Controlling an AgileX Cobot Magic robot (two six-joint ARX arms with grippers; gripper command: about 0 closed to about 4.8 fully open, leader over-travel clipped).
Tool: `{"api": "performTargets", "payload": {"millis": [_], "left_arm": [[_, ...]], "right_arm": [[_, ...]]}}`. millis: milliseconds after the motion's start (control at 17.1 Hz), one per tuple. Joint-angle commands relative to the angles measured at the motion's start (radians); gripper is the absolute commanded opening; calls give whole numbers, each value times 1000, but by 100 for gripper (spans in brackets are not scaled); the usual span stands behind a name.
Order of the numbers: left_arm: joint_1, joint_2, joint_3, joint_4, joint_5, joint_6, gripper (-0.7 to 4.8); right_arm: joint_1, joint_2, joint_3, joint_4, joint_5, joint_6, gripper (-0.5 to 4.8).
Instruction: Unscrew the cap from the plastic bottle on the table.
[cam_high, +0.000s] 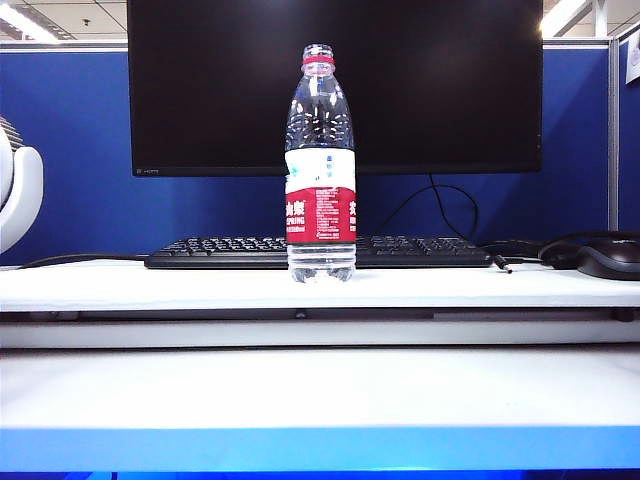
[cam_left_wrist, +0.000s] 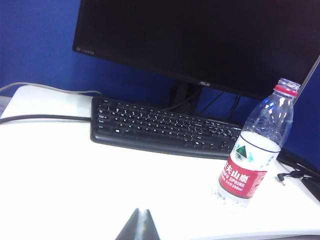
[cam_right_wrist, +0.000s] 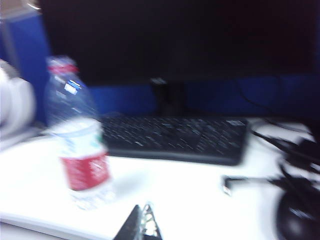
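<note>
The plastic bottle stands upright on the table, just in front of the keyboard. Its clear threaded neck is bare above a thin red neck ring. The cap is out of view in every frame. The bottle also shows in the left wrist view and, blurred, in the right wrist view. My left gripper is shut, high over the white table and well short of the bottle. My right gripper is shut too, high over the table and apart from the bottle. Neither gripper shows in the exterior view.
A black keyboard lies behind the bottle, under a large dark monitor. A black mouse and cables lie at the right. A white rounded object stands at the far left. A blue partition backs the desk.
</note>
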Motion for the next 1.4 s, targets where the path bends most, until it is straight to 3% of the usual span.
{"api": "performTargets", "payload": {"millis": [58, 816, 933, 991, 1166, 1400], "left_arm": [[0, -3, 1, -2, 4, -92, -3], [0, -3, 1, -27, 4, -103, -3], [2, -3, -11, -31, -44, 124, -3], [2, -3, -26, -31, -94, 182, -3], [2, -3, -90, -14, -320, 210, -3], [29, -3, -169, 68, -327, 249, -3]], "right_arm": [[0, 0, 0, -12, 13, -10, -4], [0, 0, 0, -13, 8, -10, -5], [0, 0, 0, -13, 8, -10, -5], [0, 0, 0, -13, 8, -10, -5], [0, 0, 0, -13, 8, -10, -5], [0, 0, 0, -13, 8, -10, -5]]}}
